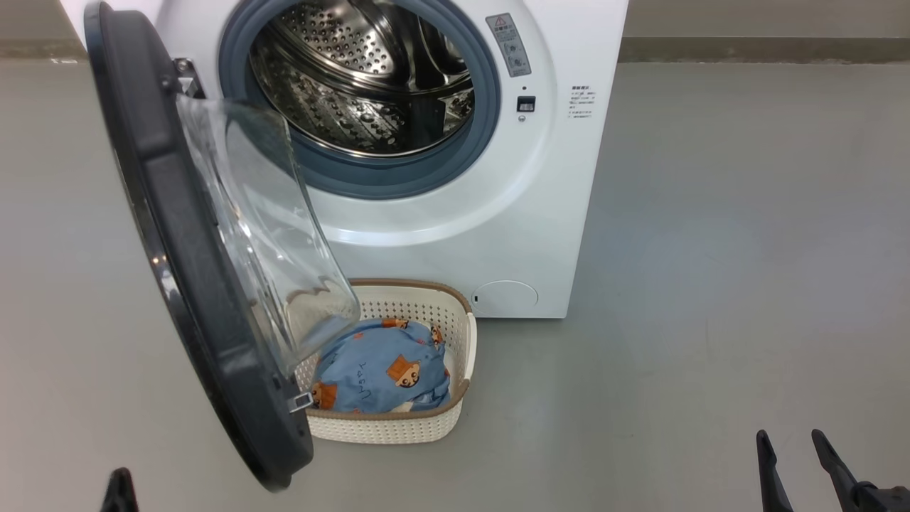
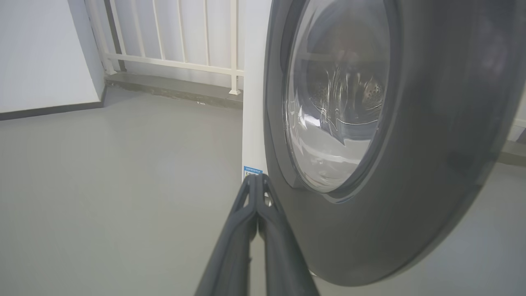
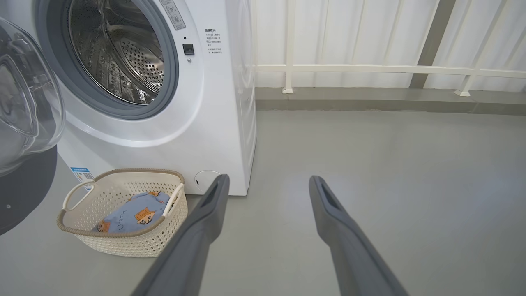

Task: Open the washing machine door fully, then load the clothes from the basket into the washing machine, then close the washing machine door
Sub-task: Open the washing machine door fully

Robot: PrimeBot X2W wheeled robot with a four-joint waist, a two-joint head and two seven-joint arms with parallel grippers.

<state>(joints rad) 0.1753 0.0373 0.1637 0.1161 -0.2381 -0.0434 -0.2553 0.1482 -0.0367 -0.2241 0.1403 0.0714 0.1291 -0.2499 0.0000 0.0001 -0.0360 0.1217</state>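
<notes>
The washing machine (image 1: 498,235) stands with its door (image 1: 178,235) swung out to the left, the clear porthole (image 1: 263,227) bulging over the basket. The steel drum (image 1: 362,78) is bare. On the floor in front of the machine, the cream basket (image 1: 455,334) holds the light blue clothes (image 1: 384,370). My left gripper (image 2: 257,179) is shut with nothing between its fingers, close beside the door's glossy outer face (image 2: 431,144); whether it touches I cannot tell. My right gripper (image 3: 269,181) is open and empty above the floor, right of the basket (image 3: 123,242) and clothes (image 3: 131,211).
Grey floor (image 1: 711,284) spreads wide to the right of the machine. A white railing (image 3: 370,70) on a raised kerb runs behind it. A white wall (image 2: 41,53) with a dark skirting stands on the door's far side. The door overhangs the basket's left part.
</notes>
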